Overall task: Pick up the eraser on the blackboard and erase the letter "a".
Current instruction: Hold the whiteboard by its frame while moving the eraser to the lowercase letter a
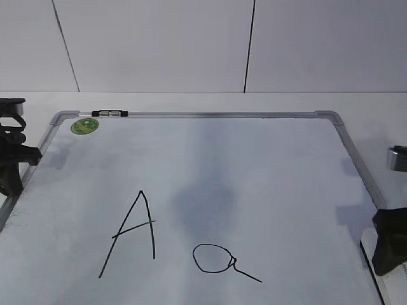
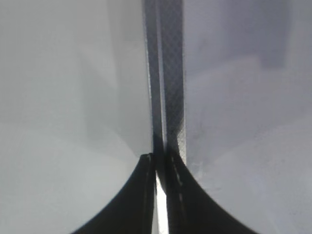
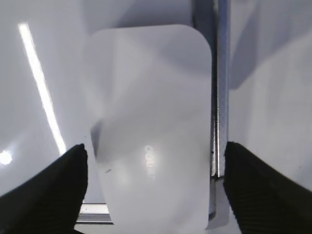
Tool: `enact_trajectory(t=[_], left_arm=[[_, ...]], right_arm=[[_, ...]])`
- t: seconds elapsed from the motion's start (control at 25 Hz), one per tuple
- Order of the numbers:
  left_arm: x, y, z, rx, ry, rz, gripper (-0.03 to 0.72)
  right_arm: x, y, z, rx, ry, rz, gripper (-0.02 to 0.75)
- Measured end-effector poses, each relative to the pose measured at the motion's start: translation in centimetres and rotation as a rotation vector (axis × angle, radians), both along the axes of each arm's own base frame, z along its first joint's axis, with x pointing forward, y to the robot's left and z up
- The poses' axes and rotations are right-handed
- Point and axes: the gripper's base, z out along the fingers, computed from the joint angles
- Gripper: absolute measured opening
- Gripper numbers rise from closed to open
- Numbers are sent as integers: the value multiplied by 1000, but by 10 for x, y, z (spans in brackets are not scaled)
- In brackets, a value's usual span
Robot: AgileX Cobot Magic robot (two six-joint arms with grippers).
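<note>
The blackboard (image 1: 254,165) lies flat, a white board in a grey frame. The small letter "a" (image 1: 219,259) is drawn near its front edge, right of centre. The white eraser (image 3: 151,126) lies on the board against the frame's right rail (image 3: 222,97). My right gripper (image 3: 155,165) is open, with one finger on each side of the eraser and neither touching it. In the exterior view it sits at the board's right edge (image 1: 389,244). My left gripper (image 2: 161,161) is shut and empty over the board's left rail (image 2: 168,73), at the far left of the exterior view (image 1: 11,159).
A taller capital "A" (image 1: 137,232) is drawn left of the small letter. A round green sticker (image 1: 84,126) and a black clip (image 1: 109,114) sit at the board's far left corner. A grey metal part (image 1: 397,157) shows at the right edge.
</note>
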Motion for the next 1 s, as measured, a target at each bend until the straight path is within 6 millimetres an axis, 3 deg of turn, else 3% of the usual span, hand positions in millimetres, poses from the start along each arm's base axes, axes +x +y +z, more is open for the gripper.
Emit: enact_trajectory(t=[0.52, 1.0], left_arm=[[0, 0, 0, 0, 0, 0, 19], [0, 0, 0, 0, 0, 0, 19]], right_arm=[[1, 1, -17, -3, 29, -2, 667], [1, 1, -18, -2, 32, -4, 645]])
